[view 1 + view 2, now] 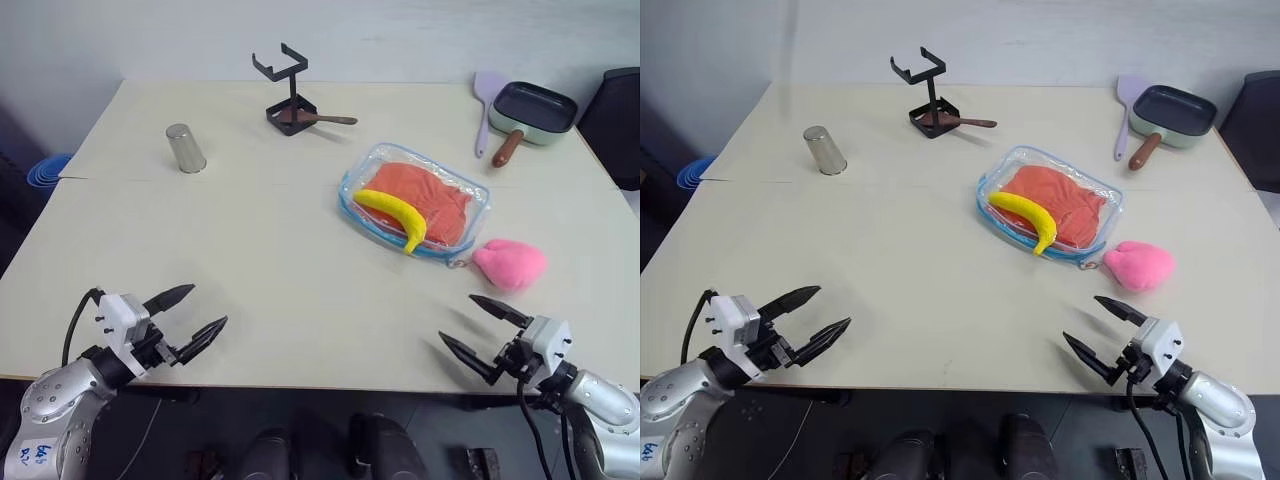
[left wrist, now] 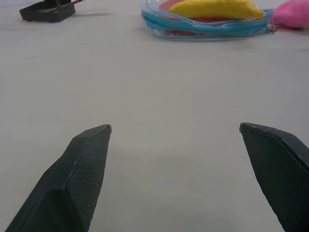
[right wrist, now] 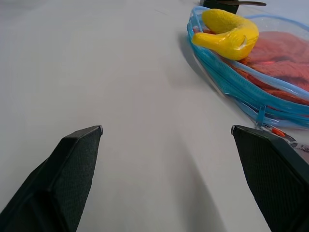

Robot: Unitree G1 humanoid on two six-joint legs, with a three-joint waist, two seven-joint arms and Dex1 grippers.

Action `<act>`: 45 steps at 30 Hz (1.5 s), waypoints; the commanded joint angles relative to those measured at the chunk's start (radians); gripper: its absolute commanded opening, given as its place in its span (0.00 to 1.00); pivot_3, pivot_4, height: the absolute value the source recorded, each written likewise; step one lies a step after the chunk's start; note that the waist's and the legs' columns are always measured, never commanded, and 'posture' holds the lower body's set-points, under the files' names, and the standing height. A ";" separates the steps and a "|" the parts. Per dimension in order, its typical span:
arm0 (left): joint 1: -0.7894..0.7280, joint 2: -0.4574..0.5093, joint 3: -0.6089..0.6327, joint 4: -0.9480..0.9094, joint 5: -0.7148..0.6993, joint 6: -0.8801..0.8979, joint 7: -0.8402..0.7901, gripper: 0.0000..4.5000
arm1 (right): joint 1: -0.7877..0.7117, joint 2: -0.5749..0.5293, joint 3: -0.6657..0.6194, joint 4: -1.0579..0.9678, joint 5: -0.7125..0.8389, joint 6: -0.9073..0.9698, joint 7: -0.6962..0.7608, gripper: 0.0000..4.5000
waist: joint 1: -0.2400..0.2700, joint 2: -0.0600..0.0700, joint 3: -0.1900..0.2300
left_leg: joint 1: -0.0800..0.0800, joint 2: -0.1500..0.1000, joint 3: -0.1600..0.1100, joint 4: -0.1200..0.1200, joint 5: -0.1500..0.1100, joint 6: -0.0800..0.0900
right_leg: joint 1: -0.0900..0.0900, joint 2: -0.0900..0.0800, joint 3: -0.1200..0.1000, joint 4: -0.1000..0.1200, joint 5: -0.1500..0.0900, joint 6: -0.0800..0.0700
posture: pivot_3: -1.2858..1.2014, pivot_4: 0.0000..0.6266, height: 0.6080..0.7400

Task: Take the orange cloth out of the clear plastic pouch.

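Both of my grippers hang at the near edge of the table, well short of the work: the left gripper on my left and the right gripper on my right, each with its two black fingers spread wide and nothing between them. Further in, right of centre, I see a pink plush lump just beside the near right corner of the clear plastic pouch. That pouch lies flat, its blue trim all round, and the orange cloth sits inside it. I can see a yellow banana lying across the pouch's near side. Beyond, a metal cup stands to the left, a black stand with a brown spoon near the middle, and a frying pan with a lilac spatula at the far right
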 commanded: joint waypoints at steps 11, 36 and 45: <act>-0.179 0.075 -0.063 -0.086 -0.148 0.151 -0.096 1.00 | -0.163 -0.027 -0.023 -0.299 0.167 0.309 -0.248 1.00 | -0.006 0.000 0.000 | 0.000 0.000 0.000 0.000 0.000 -0.001 | 0.000 0.000 0.000 0.001 0.000 0.000 | 0.52 0.24 1.00; -0.250 -0.012 -0.198 -0.153 -0.093 0.155 -0.022 1.00 | -1.120 -0.100 0.295 0.499 -0.037 0.813 0.103 0.24 | -0.016 0.001 0.000 | -0.018 -0.001 -0.005 0.007 0.005 -0.001 | -0.011 0.000 -0.006 0.007 0.001 0.001 | 0.52 0.24 1.00; -0.208 -0.041 -0.208 -0.153 -0.078 0.126 -0.001 1.00 | -0.672 -0.465 -0.142 0.437 -0.094 0.714 -0.098 0.24 | 0.031 0.000 0.000 | -0.018 -0.003 -0.007 0.008 0.004 0.001 | -0.009 -0.001 -0.008 0.004 0.001 0.002 | 0.52 0.24 1.00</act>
